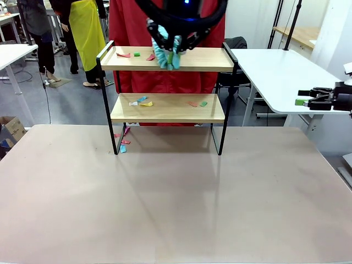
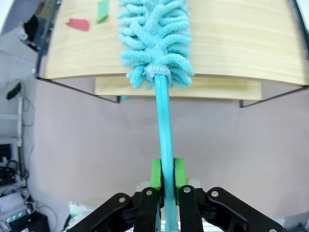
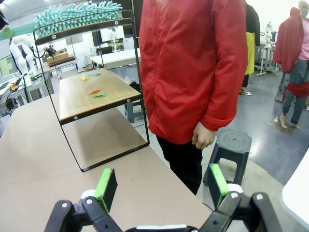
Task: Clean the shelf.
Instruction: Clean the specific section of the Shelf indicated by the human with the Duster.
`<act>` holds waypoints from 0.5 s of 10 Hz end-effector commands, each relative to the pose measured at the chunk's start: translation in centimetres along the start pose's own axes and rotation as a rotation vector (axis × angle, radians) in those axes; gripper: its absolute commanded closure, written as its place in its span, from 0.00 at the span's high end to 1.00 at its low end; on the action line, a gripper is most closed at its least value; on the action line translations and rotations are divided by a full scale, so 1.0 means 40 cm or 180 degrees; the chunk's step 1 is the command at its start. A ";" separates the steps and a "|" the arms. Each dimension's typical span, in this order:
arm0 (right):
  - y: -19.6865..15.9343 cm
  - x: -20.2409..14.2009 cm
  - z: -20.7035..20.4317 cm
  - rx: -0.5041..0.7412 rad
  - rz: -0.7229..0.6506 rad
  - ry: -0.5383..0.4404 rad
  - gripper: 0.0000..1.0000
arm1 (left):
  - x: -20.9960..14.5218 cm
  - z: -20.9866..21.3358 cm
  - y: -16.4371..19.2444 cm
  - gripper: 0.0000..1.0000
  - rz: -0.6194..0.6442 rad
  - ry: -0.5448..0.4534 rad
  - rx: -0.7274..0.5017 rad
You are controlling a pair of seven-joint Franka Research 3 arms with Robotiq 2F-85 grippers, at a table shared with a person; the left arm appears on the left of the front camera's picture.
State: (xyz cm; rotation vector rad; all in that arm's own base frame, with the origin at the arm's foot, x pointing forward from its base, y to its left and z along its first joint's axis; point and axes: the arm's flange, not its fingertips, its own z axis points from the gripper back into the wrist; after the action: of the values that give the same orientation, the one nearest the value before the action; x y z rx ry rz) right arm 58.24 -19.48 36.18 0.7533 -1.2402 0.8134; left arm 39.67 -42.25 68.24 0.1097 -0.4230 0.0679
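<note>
I see the shelf (image 1: 168,115) in pale matt grained wood with black metal frame, duster (image 2: 154,43) with fluffy teal cloth head and smooth plastic handle, matt beige table (image 1: 176,203), smooth red cloth jacket (image 3: 193,67)

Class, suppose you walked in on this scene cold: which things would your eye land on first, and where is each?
A fluffy teal duster rests on the top board of the shelf, its handle clamped in the left gripper. Both boards and the table beneath are dotted with coloured paper scraps. A person in a red jacket stands right behind the shelf.
</note>
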 end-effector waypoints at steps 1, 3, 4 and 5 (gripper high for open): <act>0.003 0.020 -0.002 -0.0043 -0.0045 0.0034 1.00 | -0.003 -0.021 0.068 0.13 -0.0159 0.0136 0.0151; 0.003 0.020 -0.002 -0.0043 -0.0045 0.0034 1.00 | 0.007 -0.044 0.104 0.13 -0.0215 0.0156 0.0215; 0.003 0.020 -0.002 -0.0043 -0.0045 0.0034 1.00 | 0.012 -0.056 0.129 0.13 -0.0214 0.0146 0.0277; 0.003 0.020 -0.002 -0.0043 -0.0045 0.0034 1.00 | 0.013 -0.062 0.157 0.13 -0.0197 0.0110 0.0383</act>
State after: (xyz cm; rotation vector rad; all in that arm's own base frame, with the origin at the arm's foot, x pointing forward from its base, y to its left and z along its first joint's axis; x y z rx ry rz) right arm 58.25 -19.48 36.18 0.7533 -1.2402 0.8134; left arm 41.60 -37.64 67.44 0.2143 -0.3823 0.0408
